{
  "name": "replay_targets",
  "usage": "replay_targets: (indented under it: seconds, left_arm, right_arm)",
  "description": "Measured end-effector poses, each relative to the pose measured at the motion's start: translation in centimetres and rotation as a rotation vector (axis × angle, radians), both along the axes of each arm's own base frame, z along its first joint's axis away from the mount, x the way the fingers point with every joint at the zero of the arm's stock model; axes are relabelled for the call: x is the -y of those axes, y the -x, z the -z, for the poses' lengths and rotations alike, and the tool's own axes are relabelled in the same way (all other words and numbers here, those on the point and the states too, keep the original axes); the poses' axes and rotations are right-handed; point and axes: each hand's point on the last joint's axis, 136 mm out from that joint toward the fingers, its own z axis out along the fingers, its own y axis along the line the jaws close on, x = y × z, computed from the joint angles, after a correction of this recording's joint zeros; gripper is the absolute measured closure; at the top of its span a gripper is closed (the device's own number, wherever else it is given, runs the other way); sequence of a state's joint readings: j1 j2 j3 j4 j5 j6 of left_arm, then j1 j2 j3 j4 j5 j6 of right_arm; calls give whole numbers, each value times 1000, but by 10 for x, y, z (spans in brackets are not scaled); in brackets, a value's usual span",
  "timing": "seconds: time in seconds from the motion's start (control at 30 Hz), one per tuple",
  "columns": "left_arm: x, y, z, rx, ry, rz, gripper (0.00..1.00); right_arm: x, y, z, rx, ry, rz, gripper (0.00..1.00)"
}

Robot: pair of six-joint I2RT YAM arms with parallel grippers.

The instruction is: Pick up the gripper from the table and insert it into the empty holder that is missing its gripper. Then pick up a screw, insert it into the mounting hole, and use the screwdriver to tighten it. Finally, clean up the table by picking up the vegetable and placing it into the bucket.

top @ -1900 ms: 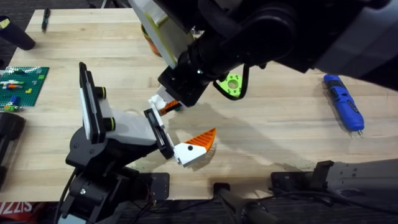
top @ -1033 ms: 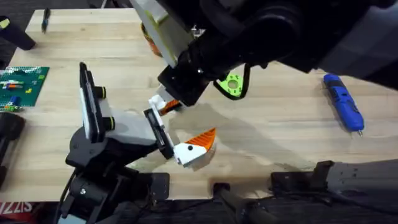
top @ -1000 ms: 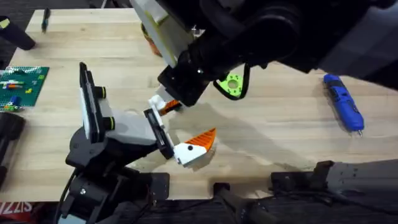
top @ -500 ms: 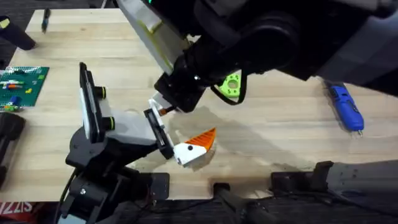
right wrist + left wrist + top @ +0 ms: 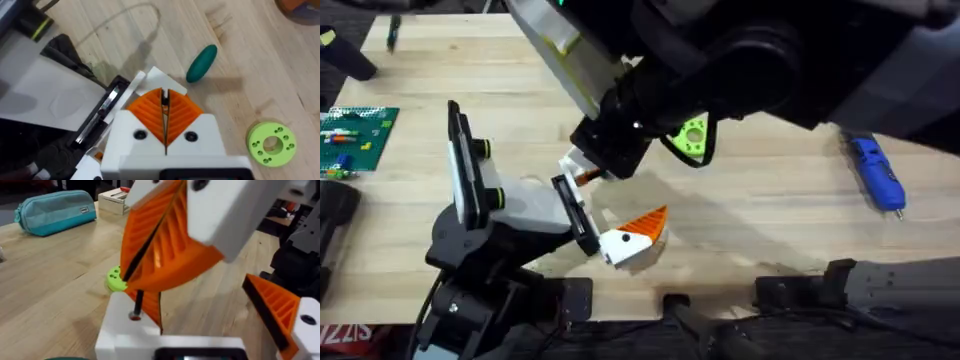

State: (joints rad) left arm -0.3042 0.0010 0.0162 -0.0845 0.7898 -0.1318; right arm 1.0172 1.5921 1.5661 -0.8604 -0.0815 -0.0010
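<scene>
Your right claw has stayed almost still over the last half second. Its orange pads are pressed together on a thin dark screw, I think, though the arm hides much of it from above. The gripper part now sits right at the holder's clamp plate, so putting the screw into its mounting hole is the step in hand. The left claw has its ribbed pads apart. The holder's own twin finger lies just beside the slot. The green vegetable and green disc lie near on the desk; the blue screwdriver waits well apart.
</scene>
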Motion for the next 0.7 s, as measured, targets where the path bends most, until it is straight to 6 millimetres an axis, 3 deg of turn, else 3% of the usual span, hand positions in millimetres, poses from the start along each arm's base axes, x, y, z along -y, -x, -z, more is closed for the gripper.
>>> replay_targets:
  seconds: [0.7]
  left_arm:
    - [0,0,0,0,0,0,15]
  right_arm:
    - [-1,1,5,-16,11,-5,988]
